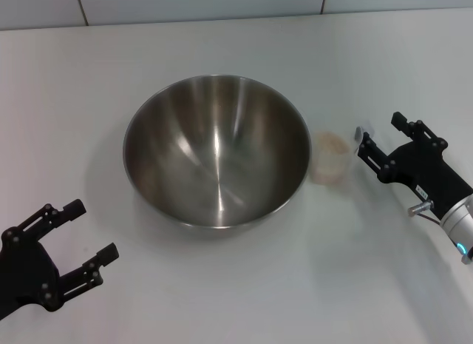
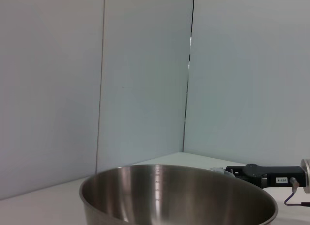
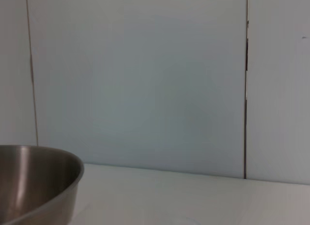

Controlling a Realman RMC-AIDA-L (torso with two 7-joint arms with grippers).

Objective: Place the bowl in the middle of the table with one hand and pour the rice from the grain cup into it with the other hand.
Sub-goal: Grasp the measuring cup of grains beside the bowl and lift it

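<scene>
The bowl (image 1: 216, 152) stands upright near the middle of the white bench (image 1: 244, 285), its shiny brushed inside facing up with nothing in it. Just beside it, on the robot's right, stands the grain cup (image 1: 331, 157), upright, close to the bowl's rim but apart from it as far as the head view shows. A low heap of pale beige rice (image 1: 332, 143) lies inside the cup. The right gripper (image 1: 377, 140) sits at the far side of the cup from the bowl, its black body and silver-grey wrist reaching in from the right edge of the bench. Its jaws are spread wide, pointing toward the cup, with the nearer finger just beside the cup's handle side; whether that finger touches the handle cannot be told, and the jaws grip nothing. The left gripper (image 1: 96, 237) hangs low over the near left part of the bench, well apart from the bowl, its jaws also spread and holding nothing, pointing toward the bowl. In the left wrist view the bowl (image 2: 179, 198) fills the lower part of the picture, and beyond its far rim the right gripper (image 2: 230, 172) shows as a dark bar lying level with the rim, with pale wall panels (image 2: 145, 75) behind. The right wrist view catches only one edge of the bowl (image 3: 36, 184) standing on the bench (image 3: 193, 198) before the same pale wall.
</scene>
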